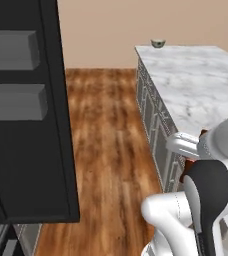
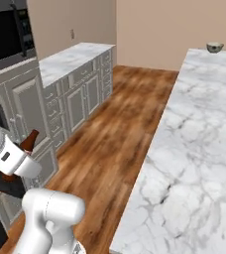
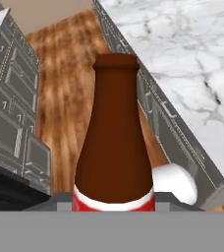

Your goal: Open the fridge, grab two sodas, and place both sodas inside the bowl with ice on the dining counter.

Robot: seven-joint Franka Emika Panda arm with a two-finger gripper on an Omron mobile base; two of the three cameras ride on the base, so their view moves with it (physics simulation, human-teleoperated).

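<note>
My gripper (image 2: 17, 158) is shut on a dark brown cola bottle (image 3: 114, 147) with a red label low on its body. In the right base view the bottle's neck (image 2: 29, 140) sticks up from the hand at the far left, above the wood floor between the counters. The round cream bowl (image 1: 157, 43) stands at the far end of the dining counter (image 1: 201, 85), well ahead of the hand; the same bowl (image 2: 214, 47) sits at the top right in the right base view. The black fridge door (image 1: 33, 125) stands open on the left, with grey shelves on its inner side.
A marble-topped wall counter (image 2: 70, 62) with grey cabinets runs along the left. A wood-floor aisle (image 2: 115, 124) lies between it and the dining counter (image 2: 194, 149). The island's panelled grey side (image 1: 153, 125) faces the aisle.
</note>
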